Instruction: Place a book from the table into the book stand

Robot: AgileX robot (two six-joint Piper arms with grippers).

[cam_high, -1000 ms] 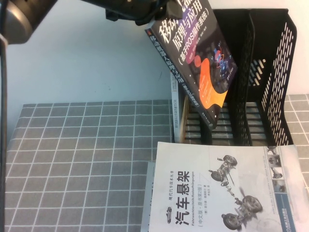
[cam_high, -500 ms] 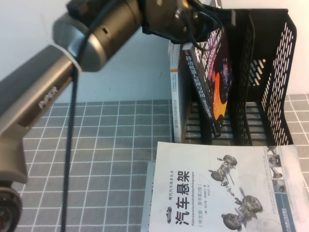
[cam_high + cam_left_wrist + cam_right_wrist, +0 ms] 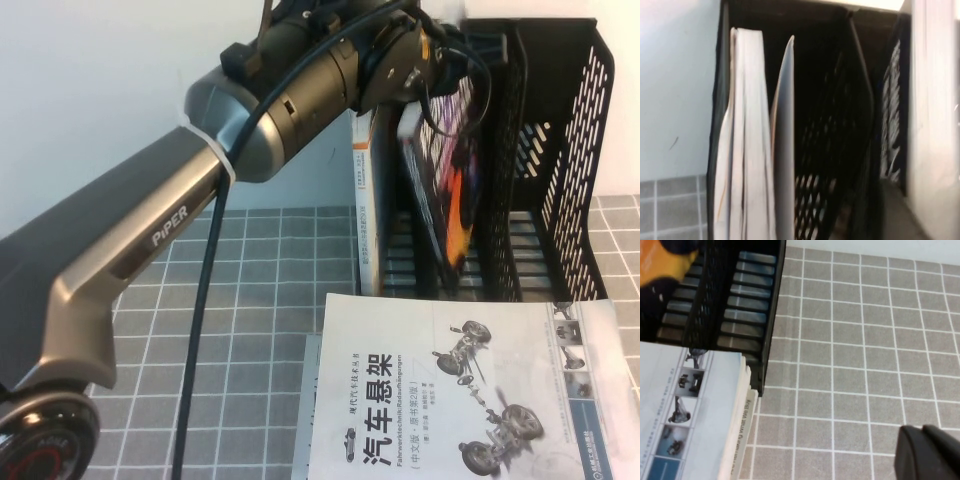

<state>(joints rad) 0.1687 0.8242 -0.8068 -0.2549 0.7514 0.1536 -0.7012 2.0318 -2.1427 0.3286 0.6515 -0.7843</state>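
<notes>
Landmark: the stand (image 3: 545,150), at the far right of the table (image 3: 200,330).

Nearest, in front of the stand: white book (image 3: 470,390) with the chassis drawing, lying flat atop another volume, its far edge touching the stand's foot. Not the one being handled, so it lies untouched.

Right gripper (image 3: 925,452): only a dark tip shows in its wrist view, low over bare cloth to the right of the stand and well apart from it. Fingers seem together; empty. Judged parked, out of the working arm's way.

Left arm (image 3: 150,230): reaches diagonally up from the near left toward the stand's top. Left gripper (image 3: 440,60) sits at the upper front edge of the stand, over the second slot. Cables and the wrist hide the fingers; cannot tell whether clamped or let go.

The book (image 3: 445,170): standing nearly upright inside the stand, in the slot beside the leftmost one, cover turned toward the stand's right side, lower end near the slatted floor. It leans a little, top toward the gripper. Judged held by its top edge so that it drops in spine-vertical between dividers.

Leftmost slot: pale books (image 3: 747,145) already upright, against the stand's left wall. Rightmost slot open.

Judgement: insertion nearly complete; release and withdrawal remain. Risk: book tipping forward out of the open front.
</notes>
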